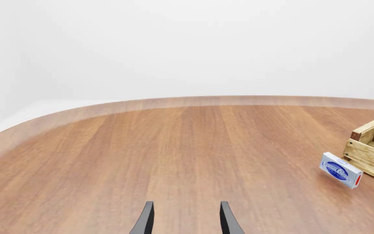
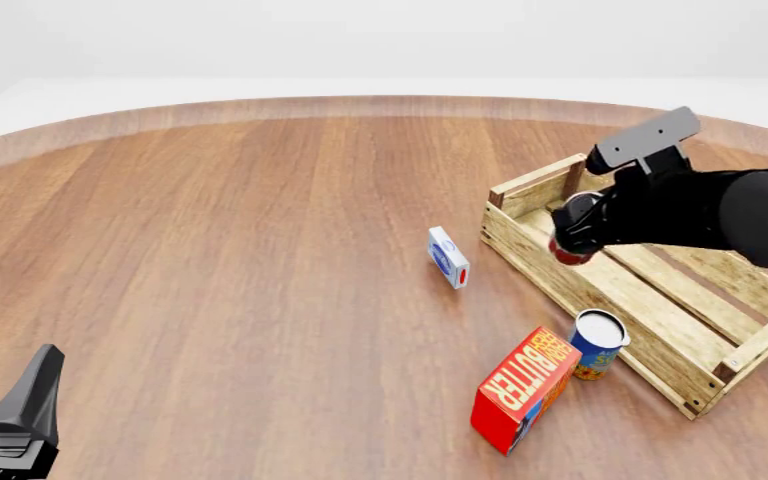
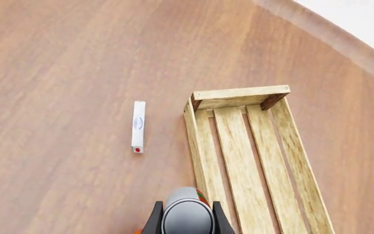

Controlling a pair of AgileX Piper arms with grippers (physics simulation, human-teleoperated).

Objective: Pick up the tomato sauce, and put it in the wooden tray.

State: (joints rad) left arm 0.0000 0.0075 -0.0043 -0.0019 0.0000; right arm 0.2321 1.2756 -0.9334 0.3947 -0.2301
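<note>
**Two arms, one can aloft over the crate's edge**

Clamped between the right gripper's (image 3: 186, 222) dark fingers (image 3: 154, 220) is the sauce can (image 3: 187, 214), its silver-white top facing the wrist camera and a sliver of red and green label showing at the side. In the front view the right gripper (image 2: 574, 232) holds the can (image 2: 568, 250) clear of the table, over the tray's near-left wall, with only the red lower part of the can showing beneath the black arm. From the right wrist camera the can sits above the tray's long side wall, so it is right at the edge and not inside the crate.

The tray (image 2: 548, 272) lies on the right side of the table (image 2: 224, 250), its slatted floor (image 3: 249, 161) bare in the right wrist view.

Just outside the tray's left wall stands a small white and blue box (image 2: 448, 257) on edge, close to the tray but apart from it; it also shows in the left wrist view (image 1: 341, 169) beside the tray corner (image 1: 372, 146). Nearer the camera, a blue-and-yellow can (image 2: 598, 343) stands upright against the tray's near wall, and a red butter box (image 2: 524, 390) leans just beside that can.

Low at the front-left, the left gripper (image 1: 185, 219) hangs with its fingers (image 1: 144, 220) spread and nothing between them, well apart from every object.
</note>
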